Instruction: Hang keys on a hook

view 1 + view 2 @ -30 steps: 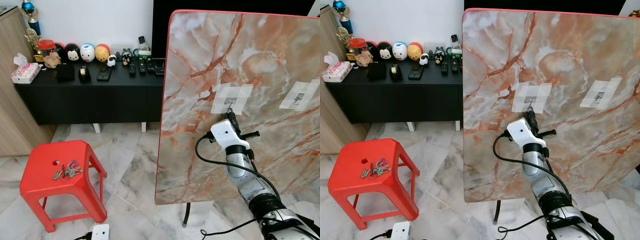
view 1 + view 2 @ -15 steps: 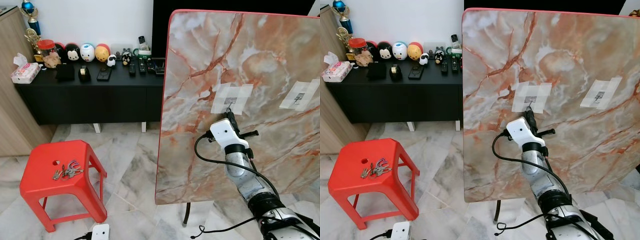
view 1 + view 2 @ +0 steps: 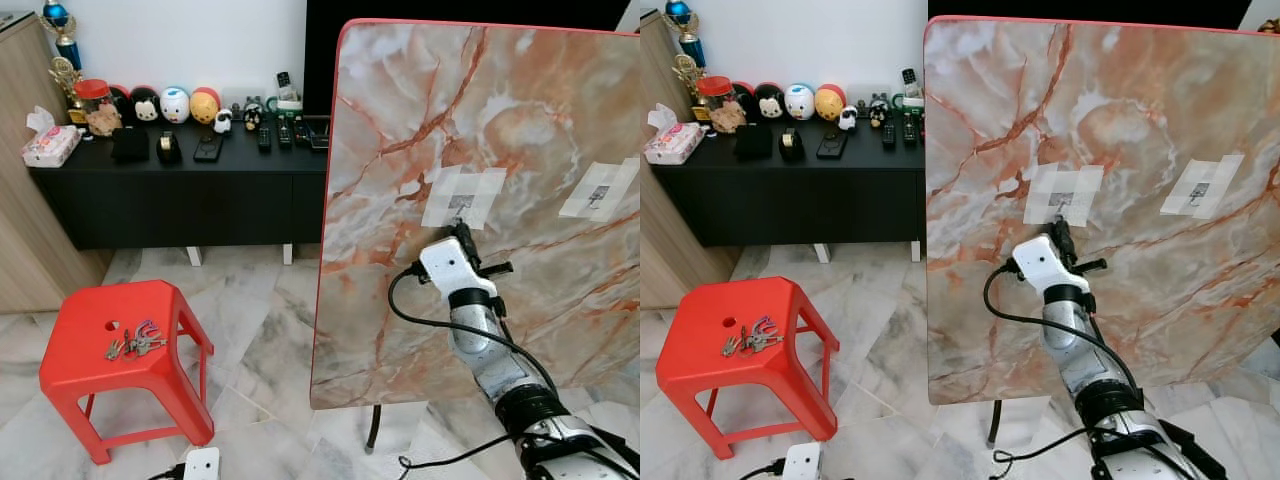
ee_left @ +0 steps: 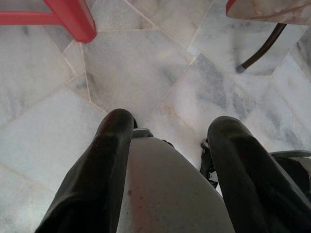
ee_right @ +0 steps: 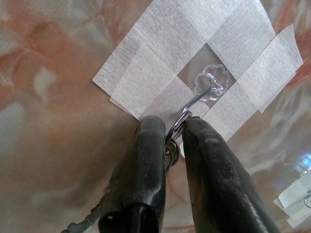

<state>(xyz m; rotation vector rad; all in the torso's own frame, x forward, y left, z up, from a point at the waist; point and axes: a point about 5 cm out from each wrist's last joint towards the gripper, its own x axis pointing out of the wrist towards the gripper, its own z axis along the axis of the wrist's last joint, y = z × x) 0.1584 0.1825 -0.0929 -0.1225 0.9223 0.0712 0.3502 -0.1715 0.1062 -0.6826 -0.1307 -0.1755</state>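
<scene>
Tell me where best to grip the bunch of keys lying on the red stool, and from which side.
Grip the keys by the ring end, coming straight down from above. They lie flat on the stool seat beside its centre hole, with open space overhead. Which key sits uppermost is too small to tell.

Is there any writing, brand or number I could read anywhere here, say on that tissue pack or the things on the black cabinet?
No text is readable.
Tissue pack: has print, too blurred to read.
Figurines and remotes on the black cabinet: any markings too small.
Taped hook on the marble board: no writing.
</scene>
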